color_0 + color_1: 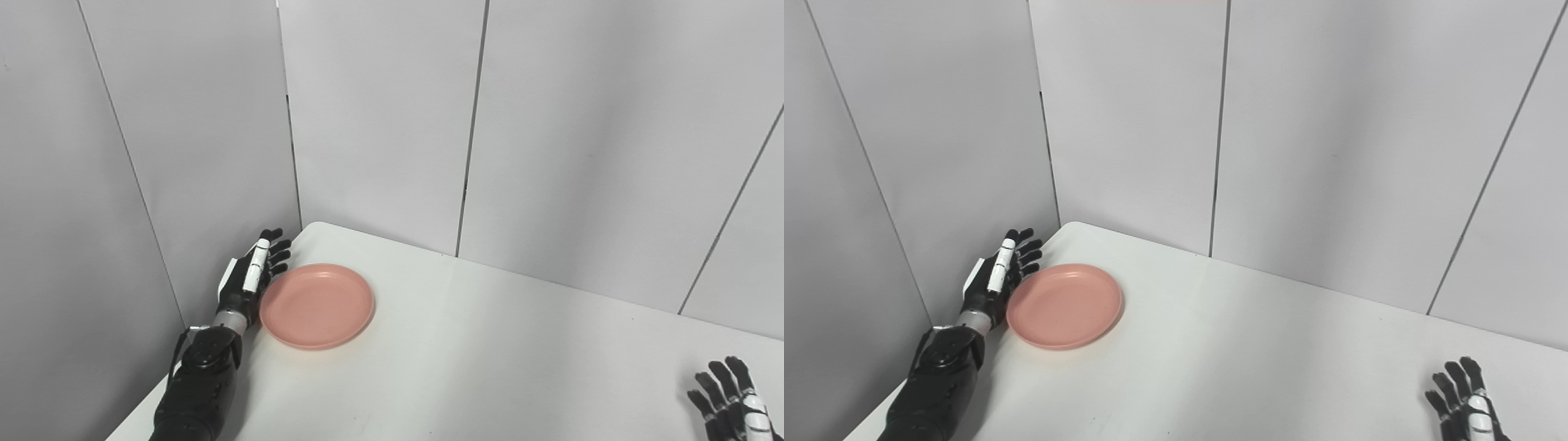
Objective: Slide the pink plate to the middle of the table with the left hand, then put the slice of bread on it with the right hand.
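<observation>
The pink plate (317, 304) lies flat near the table's far left corner and holds nothing. My left hand (252, 272) stands on edge right against the plate's left rim, open, with its fingers stretched toward the wall. My right hand (732, 398) is at the bottom right corner of the picture, partly cut off, open with fingers spread and nothing in it. No slice of bread shows in either view.
The white table (490, 355) runs from the plate across to the right hand. Grey wall panels (380, 122) stand close behind its far edge and along its left side, just beyond the left hand.
</observation>
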{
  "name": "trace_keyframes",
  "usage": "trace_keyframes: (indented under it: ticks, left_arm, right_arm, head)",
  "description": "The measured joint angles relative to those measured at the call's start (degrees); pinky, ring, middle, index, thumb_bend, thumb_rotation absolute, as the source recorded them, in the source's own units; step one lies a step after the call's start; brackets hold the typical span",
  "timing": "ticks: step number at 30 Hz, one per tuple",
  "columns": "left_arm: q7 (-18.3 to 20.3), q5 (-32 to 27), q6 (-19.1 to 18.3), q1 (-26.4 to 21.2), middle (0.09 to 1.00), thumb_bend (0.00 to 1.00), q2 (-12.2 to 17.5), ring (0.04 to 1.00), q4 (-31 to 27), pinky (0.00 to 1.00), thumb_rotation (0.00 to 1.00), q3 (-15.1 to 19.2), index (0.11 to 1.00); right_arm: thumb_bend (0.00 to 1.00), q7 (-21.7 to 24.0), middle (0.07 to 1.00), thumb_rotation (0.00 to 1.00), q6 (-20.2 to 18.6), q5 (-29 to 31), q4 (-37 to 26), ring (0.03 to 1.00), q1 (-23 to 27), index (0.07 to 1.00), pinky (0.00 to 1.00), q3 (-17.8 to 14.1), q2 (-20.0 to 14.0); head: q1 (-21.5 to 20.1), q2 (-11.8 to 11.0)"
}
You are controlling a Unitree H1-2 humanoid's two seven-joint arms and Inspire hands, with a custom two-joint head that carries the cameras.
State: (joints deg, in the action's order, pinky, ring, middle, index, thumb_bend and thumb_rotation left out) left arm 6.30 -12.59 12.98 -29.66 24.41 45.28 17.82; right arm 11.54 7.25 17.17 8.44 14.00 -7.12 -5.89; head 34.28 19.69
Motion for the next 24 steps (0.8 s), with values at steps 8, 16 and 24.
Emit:
trace_keyframes:
  ticks: [8, 16, 24]
  left_arm:
    - [1.8, -0.6, 0.0, 0.0, 0.845, 0.66, -0.5, 0.854, 0.1, 0.81, 0.95, -0.7, 0.834]
    - [2.6, -1.2, -0.3, 0.0, 0.847, 0.66, -1.7, 0.852, -0.7, 0.8, 0.93, -1.1, 0.832]
    - [3.5, -1.8, -2.4, 0.3, 0.858, 0.63, -3.0, 0.872, -4.0, 0.8, 0.94, -1.5, 0.833]
  right_arm:
    - [0.47, -0.2, 0.954, 0.89, 0.0, 0.0, -0.4, 0.941, -0.3, 0.964, 0.93, 0.0, 0.0]
    - [0.46, -0.2, 0.953, 0.89, 0.0, 0.0, -0.7, 0.944, -0.6, 0.958, 0.94, 0.0, 0.0]
    - [0.46, -0.5, 0.961, 0.9, 0.0, 0.1, -0.9, 0.946, -0.7, 0.968, 0.95, 0.0, 0.0]
  head:
    - [-0.1, 0.1]
    - [-0.3, 0.4]
    - [-0.2, 0.4]
